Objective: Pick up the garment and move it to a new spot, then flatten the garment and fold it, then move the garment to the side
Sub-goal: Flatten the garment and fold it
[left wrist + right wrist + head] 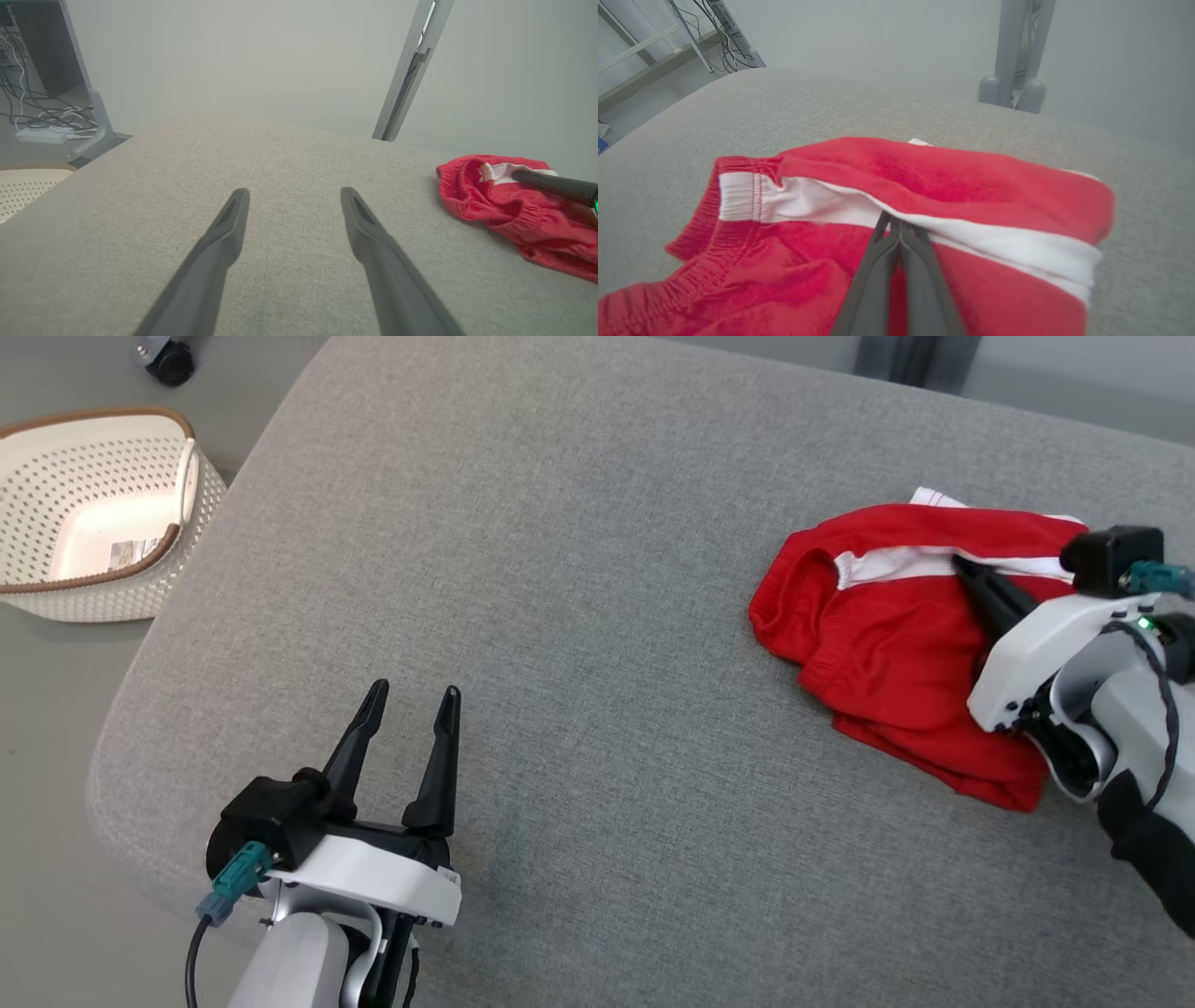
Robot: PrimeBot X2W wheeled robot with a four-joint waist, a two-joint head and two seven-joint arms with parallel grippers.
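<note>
Scanning for anything readable, and nothing comes through. The one candidate is a printed sticker (133,553) lying on the bottom of the white basket (56,602) in the head view. There are dark marks on it, but they're far too small and soft to make out a single word or number.
</note>
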